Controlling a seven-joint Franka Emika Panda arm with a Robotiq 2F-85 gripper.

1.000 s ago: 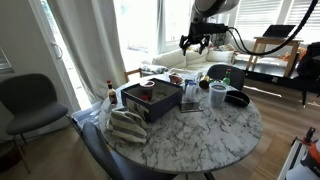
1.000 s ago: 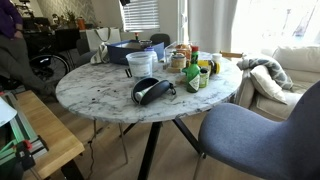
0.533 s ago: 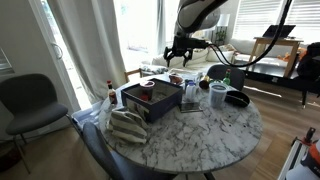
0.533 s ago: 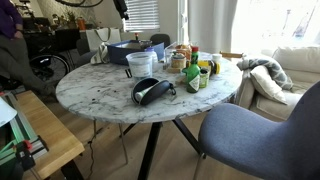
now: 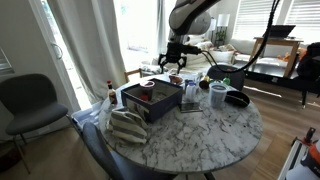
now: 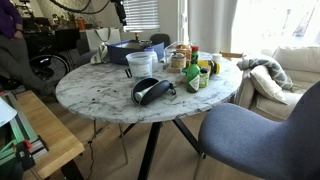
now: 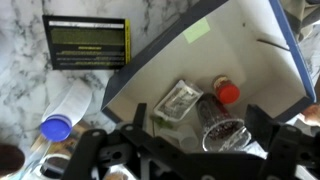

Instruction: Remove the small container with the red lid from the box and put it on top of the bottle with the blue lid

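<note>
The small container with the red lid [image 7: 227, 93] stands inside the open blue box [image 7: 240, 35], next to a clear cup [image 7: 220, 125] and a silvery-white packet [image 7: 180, 100]. Its red lid also shows in an exterior view [image 5: 147, 85]. The bottle with the blue lid [image 7: 57, 127] is on the marble table outside the box's corner. My gripper [image 7: 190, 160] is open and empty. It hangs in the air above the box in both exterior views [image 5: 172, 62] [image 6: 119, 12].
A dark booklet [image 7: 88, 43] lies on the marble beside the box. A clear plastic tub [image 6: 140, 63], several bottles and jars [image 6: 190, 65] and an open black case [image 6: 150, 90] crowd the round table [image 6: 100, 95]. A striped cloth [image 5: 127, 125] and chairs sit around its edge.
My arm has swung across and lower, to above the blue box. The gripper stays open. Nothing on the table has moved.
</note>
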